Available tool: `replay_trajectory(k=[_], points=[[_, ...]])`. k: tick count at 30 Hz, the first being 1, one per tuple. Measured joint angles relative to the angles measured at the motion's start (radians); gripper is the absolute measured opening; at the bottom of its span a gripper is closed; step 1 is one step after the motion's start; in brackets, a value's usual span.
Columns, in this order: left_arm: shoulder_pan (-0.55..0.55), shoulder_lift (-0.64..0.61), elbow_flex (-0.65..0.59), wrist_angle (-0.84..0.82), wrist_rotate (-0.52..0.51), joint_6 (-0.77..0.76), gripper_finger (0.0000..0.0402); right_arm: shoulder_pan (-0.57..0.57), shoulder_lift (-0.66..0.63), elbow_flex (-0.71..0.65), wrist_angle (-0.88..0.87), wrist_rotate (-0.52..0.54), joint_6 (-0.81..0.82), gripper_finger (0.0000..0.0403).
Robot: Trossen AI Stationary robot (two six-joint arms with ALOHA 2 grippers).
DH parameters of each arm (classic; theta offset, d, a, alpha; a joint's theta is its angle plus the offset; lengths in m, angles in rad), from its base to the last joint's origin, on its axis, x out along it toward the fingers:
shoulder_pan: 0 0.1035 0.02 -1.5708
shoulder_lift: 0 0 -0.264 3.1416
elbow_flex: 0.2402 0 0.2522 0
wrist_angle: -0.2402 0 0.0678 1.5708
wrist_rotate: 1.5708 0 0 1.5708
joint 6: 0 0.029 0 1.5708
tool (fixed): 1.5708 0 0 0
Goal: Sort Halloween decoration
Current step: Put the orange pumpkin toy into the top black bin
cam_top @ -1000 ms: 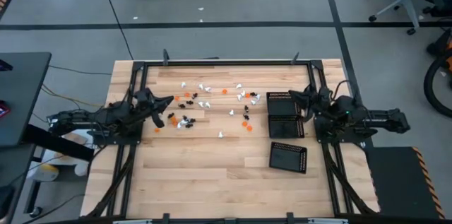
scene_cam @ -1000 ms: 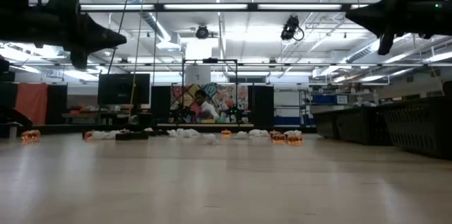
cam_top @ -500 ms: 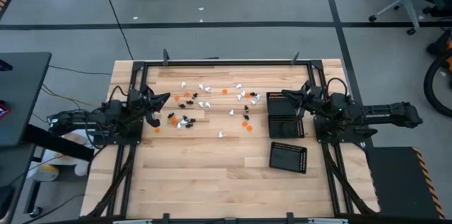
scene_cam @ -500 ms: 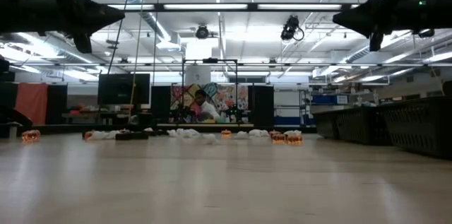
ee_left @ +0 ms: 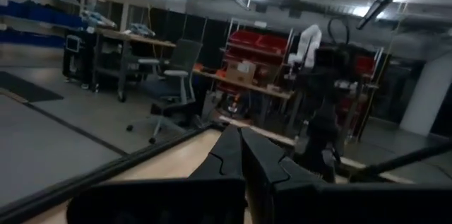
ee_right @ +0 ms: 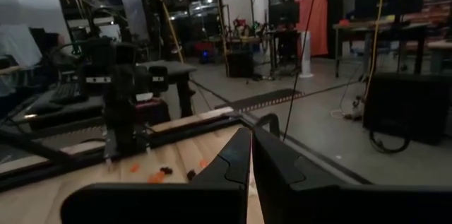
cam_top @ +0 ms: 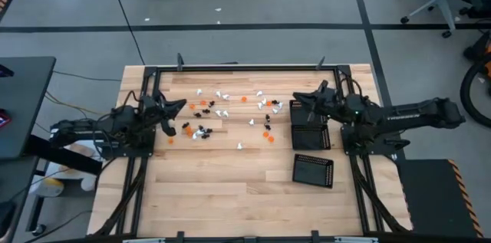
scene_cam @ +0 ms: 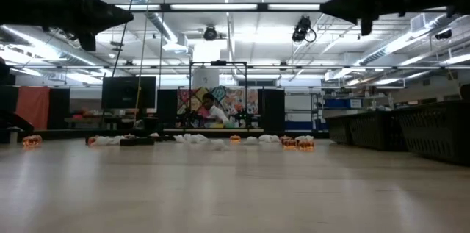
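Overhead, the left pincer [cam_top: 181, 106] hangs above the counter [cam_top: 230, 185], fingers pressed together, holding nothing. Just ahead of its tip, the decorations [cam_top: 230, 113] lie scattered in white, orange and black, reaching across to the right pincer [cam_top: 298, 97]. That one is likewise pressed together and empty, raised over the side-by-side trays [cam_top: 309, 123]. Another tray [cam_top: 313, 170] lies apart, nearer the counter's front.
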Motion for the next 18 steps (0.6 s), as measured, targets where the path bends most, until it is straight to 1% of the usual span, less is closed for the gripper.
replay_trajectory(k=[4, 7, 9, 14, 18], points=[[0.036, 0.067, 0.049, -0.001, -0.001, -0.001, 0.0, 0.0, 0.13, 0.068, 0.009, 0.0, -0.003, 0.0023], [0.073, 0.134, 0.073, -0.024, 0.0, -0.001, 0.0, 0.0, 0.225, 0.135, -0.016, -0.031, -0.008, 0.0027], [0.101, 0.182, 0.094, -0.042, 0.0, -0.001, 0.0, -0.003, 0.283, 0.192, -0.067, -0.058, -0.017, 0.0032], [0.158, 0.3, 0.119, -0.043, 0.015, 0.001, 0.0, -0.04, 0.407, 0.333, -0.218, -0.11, -0.074, 0.0058], [0.186, 0.372, 0.119, -0.035, 0.016, 0.006, 0.0, -0.075, 0.482, 0.403, -0.244, -0.138, -0.124, 0.0085]])
